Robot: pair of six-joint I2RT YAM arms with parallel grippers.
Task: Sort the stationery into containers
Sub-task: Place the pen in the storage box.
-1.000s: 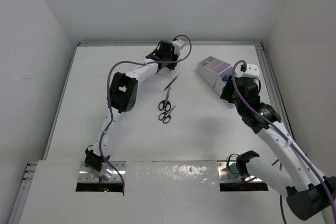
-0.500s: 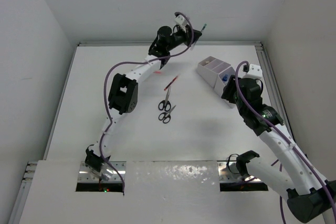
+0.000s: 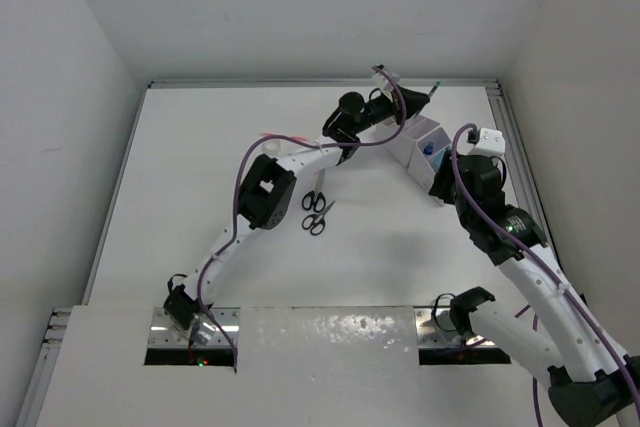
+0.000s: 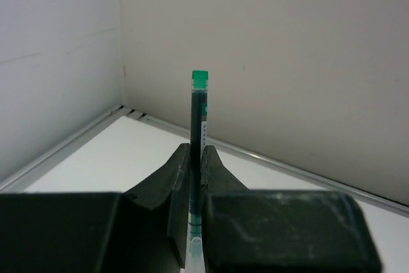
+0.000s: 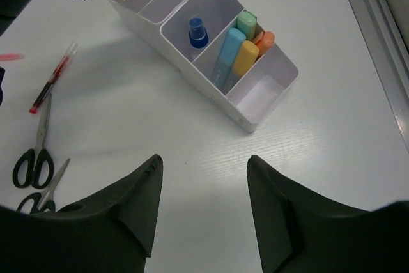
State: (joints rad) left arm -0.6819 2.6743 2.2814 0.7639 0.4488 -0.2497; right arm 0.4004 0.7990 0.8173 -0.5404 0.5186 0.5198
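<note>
Clamping a green-capped pen [image 4: 199, 119], the left hand [image 4: 194, 155] faces pale walls [image 4: 287, 62]; the right hand [image 5: 203, 162] gapes above the white table [image 5: 307, 158]

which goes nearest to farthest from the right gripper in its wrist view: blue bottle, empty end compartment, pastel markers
1. empty end compartment: closest to the right gripper, just ahead and slightly right.
2. pastel markers: next compartment back.
3. blue bottle: one compartment beyond them, farthest.

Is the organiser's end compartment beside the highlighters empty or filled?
Empty: the right wrist view shows only bare floor in the end compartment of the organiser, next to the highlighters.
</note>
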